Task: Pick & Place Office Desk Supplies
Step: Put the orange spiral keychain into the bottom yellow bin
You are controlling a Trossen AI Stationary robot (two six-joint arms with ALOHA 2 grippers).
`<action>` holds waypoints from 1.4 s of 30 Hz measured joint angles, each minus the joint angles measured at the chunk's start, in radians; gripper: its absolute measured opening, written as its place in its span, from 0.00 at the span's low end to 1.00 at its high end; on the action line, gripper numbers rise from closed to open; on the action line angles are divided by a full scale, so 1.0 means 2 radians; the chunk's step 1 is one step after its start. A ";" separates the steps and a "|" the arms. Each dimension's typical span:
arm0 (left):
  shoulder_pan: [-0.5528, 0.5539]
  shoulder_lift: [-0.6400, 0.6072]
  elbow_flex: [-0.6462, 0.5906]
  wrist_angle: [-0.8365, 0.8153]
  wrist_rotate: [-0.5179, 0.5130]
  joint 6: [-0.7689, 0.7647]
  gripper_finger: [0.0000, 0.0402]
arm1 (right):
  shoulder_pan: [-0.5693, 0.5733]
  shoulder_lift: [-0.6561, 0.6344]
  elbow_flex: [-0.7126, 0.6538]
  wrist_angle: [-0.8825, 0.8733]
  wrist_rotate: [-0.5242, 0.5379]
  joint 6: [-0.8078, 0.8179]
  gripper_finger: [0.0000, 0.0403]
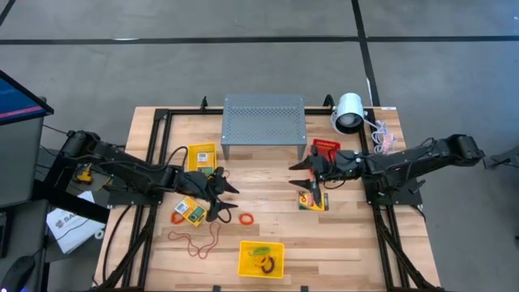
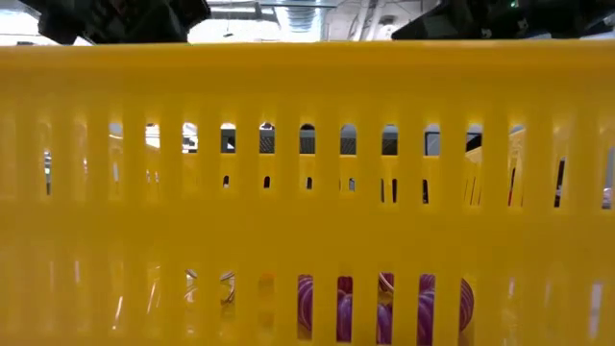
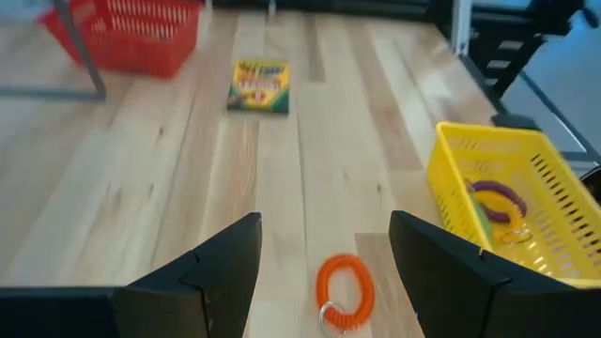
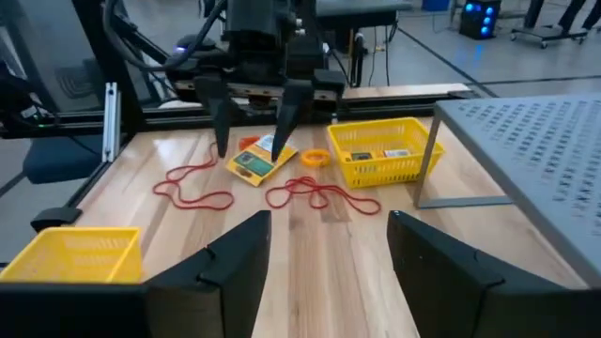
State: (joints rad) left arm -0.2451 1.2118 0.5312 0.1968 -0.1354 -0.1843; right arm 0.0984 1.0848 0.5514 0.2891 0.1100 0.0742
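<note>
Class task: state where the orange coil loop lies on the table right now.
In the high view, the orange coil loop lies on the wood just right of the left hand, above the front yellow basket.

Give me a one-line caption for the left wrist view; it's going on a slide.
Open left gripper poised over an orange coil band, between a yellow basket and a crayon box beyond.
</note>
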 joint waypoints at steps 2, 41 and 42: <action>0.000 0.014 0.000 0.000 0.000 -0.008 0.58 | -0.001 0.015 0.000 0.007 0.000 -0.002 0.52; -0.005 0.246 0.098 -0.051 0.043 -0.055 0.58 | 0.007 0.053 0.000 0.026 -0.005 0.002 0.52; -0.005 0.246 0.098 -0.051 0.042 -0.055 0.57 | 0.007 0.053 0.000 0.026 -0.005 0.002 0.52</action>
State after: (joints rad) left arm -0.2558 1.7039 0.7266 0.0954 -0.0521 -0.2935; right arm 0.1123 1.1908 0.5507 0.3408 0.0999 0.0788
